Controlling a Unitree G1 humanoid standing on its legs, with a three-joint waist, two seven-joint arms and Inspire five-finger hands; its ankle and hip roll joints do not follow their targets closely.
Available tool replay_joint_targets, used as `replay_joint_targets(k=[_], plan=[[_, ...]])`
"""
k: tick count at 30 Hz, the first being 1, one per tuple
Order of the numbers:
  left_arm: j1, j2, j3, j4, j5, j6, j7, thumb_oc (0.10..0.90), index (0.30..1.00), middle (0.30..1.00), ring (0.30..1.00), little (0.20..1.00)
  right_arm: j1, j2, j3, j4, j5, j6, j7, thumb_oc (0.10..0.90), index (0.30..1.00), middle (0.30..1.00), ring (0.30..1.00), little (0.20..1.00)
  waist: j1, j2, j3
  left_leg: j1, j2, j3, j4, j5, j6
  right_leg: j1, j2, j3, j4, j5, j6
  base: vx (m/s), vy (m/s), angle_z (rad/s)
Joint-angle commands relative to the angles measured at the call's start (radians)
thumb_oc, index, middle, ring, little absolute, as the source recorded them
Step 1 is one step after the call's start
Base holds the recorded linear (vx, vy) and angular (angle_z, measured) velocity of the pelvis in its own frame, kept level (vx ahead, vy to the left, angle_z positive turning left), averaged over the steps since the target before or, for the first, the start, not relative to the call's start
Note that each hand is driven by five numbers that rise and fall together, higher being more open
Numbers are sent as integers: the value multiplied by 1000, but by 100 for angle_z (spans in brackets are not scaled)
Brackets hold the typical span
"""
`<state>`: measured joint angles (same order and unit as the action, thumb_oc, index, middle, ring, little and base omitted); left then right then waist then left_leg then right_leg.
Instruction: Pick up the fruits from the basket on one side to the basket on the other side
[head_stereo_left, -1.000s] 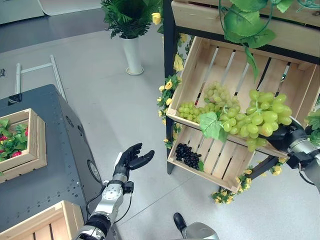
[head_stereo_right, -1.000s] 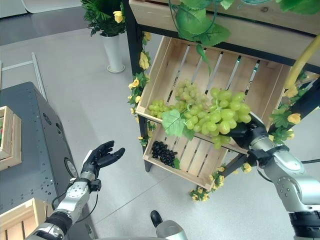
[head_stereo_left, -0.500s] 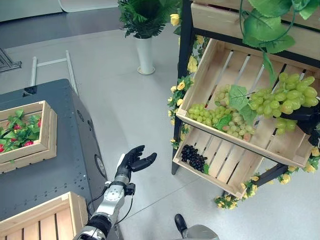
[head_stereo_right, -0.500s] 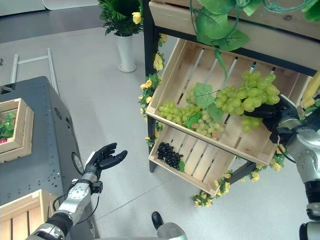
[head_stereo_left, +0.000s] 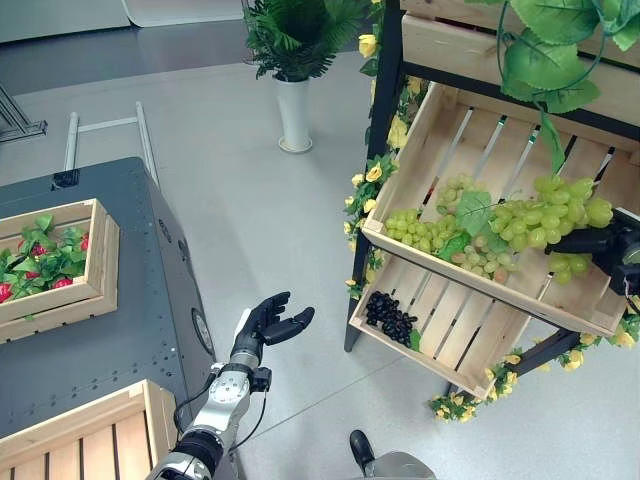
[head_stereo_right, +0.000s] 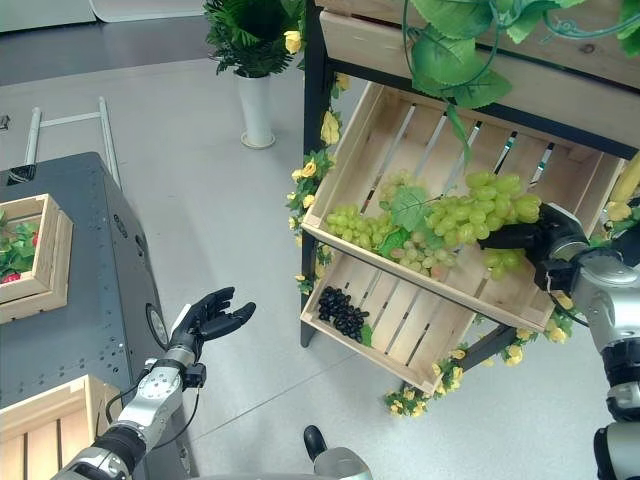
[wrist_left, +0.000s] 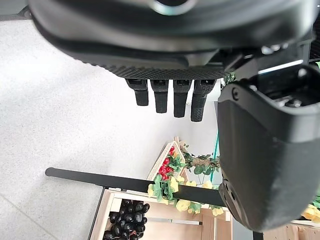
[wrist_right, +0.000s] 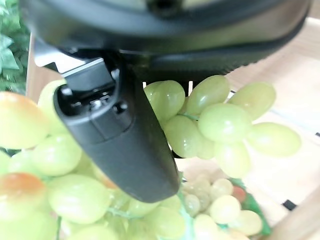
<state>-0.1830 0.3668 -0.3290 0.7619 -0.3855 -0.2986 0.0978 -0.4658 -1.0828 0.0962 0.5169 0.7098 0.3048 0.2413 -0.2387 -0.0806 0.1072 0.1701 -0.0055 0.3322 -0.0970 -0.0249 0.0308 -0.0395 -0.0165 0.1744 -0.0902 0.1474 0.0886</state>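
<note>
Strawberry crate (head_stereo_left: 100, 262) and empty wooden crate (head_stereo_left: 90, 430) sit on the grey cabinet (head_stereo_left: 140, 330), far off to the side of the left hand's fingertips. The upper shelf crate looks like the likely drop target, but that's a guess.

Left hand (head_stereo_left: 262, 325) hovers over bare floor, palm inward, fingers loosely spread, holding nothing. Idle; could serve as a support under the load at handover.

Dark grapes (head_stereo_left: 388, 316) lie in the lower crate (head_stereo_left: 440, 345), below and well apart from the right hand's fingers. More green grapes (head_stereo_left: 420, 228) rest in the upper crate (head_stereo_left: 590, 310).

Task item: big green grape bunch (head_stereo_left: 545, 215), held over the upper crate's slats, leaf (head_stereo_left: 478, 210) trailing, hanging just beyond the right hand (head_stereo_right: 535, 238). In the right wrist view the thumb (wrist_right: 120, 135) presses against the grapes; fingers are curled round the bunch from the far side.

Advice for the carry:
- keep the grip firm, since grapes roll under the pads
- lower the bunch into the upper crate before letting go
- move slowly; the dangling end may snag the leaf or remaining grapes
</note>
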Motion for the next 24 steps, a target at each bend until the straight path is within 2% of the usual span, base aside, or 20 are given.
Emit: replay_joint_targets(k=[1,9,17,21,24], plan=[[-88,40,-24,-47,19,-80,1,800,900,900,900,900,-257,-86,-1,139,-33,-74,9,800,900,900,900,900,69,-3,-41,-21,-21,-72,10,-67,8,71,69,-67,3,-73,-29,0,0,0],[-82,37,-18,-46,8,-82,-11,800,900,900,900,900,-258,-88,-12,103,-27,-81,9,800,900,900,900,900,59,4,-43,-14,-23,-68,10,-72,8,76,68,-65,3,-76,-29,0,0,0],[-73,19,0,-25,0,-89,-18,800,900,900,900,900,-221,-65,-36,-6,-30,-99,-3,800,900,900,900,900,48,7,-46,-13,-22,-60,10,-70,9,75,68,-59,3,-77,-31,0,0,0],[-69,13,6,-23,7,-86,-14,800,900,900,900,900,-198,-59,-54,-77,-41,-131,-36,800,900,900,900,900,40,9,-48,-13,-21,-57,10,-70,9,74,69,-53,3,-77,-31,0,0,0],[-61,13,16,-20,5,-90,-6,800,900,900,900,900,-155,-50,-95,-200,-79,-183,-88,800,900,900,900,900,29,12,-49,-15,-21,-52,10,-71,10,71,70,-46,3,-78,-29,0,0,0]])
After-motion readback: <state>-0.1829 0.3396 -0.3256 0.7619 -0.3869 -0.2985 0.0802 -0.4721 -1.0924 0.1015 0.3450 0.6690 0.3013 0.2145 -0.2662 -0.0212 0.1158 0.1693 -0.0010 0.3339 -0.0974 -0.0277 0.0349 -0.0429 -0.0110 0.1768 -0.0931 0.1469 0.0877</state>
